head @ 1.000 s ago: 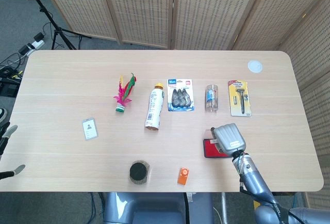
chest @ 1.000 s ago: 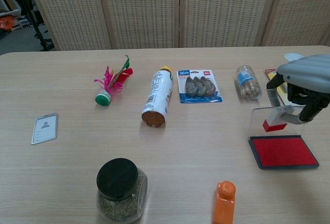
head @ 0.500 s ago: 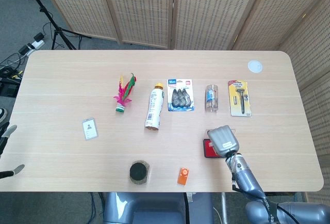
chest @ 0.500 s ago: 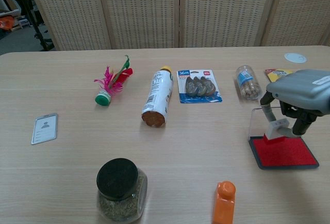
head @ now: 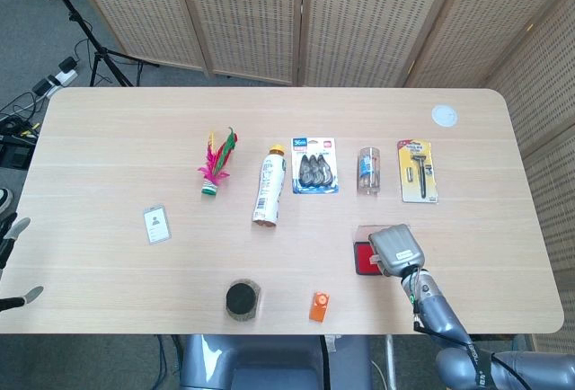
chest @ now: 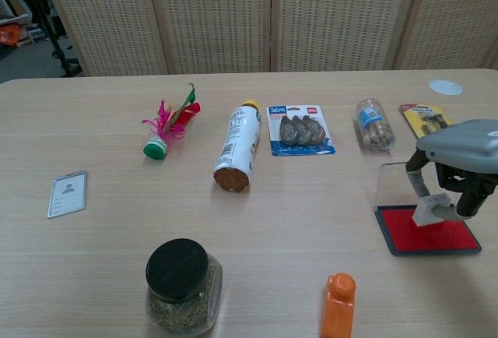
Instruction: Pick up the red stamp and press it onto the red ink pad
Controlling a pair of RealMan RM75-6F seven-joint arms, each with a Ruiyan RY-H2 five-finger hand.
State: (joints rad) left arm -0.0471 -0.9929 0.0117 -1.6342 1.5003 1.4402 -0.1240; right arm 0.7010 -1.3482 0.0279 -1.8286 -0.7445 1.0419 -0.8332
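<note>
Our right hand [chest: 465,155] hovers low over the red ink pad [chest: 428,229] at the near right of the desk [head: 108,138], its grey back turned up and its fingers [chest: 420,174] reaching down, clamped on the red stamp [chest: 430,208], whose pale body shows in the chest view standing upright on the pad's red surface; the stamp's red face is hidden against the pad. In the head view the hand covers most of the pad, with only a red edge showing at its left, and the forearm [head: 436,314] runs down off the near edge of the desk. The pad's clear lid [chest: 391,186] stands open behind it. Our left hand [head: 13,264] barely shows at the left border of the head view, off the desk, and its fingers are spread wide open. Across the light wooden desk lie a pink feathered shuttlecock [head: 216,163], a white bottle [head: 269,187] on its side, a blue blister pack [head: 315,166], a small clear jar [head: 368,171], a razor in a yellow pack [head: 417,171], a white disc [head: 443,116], a badge card [head: 156,225], a black-lidded jar [head: 242,299] and an orange bottle [head: 319,305]. Woven folding screens [head: 269,13] stand behind the desk.
</note>
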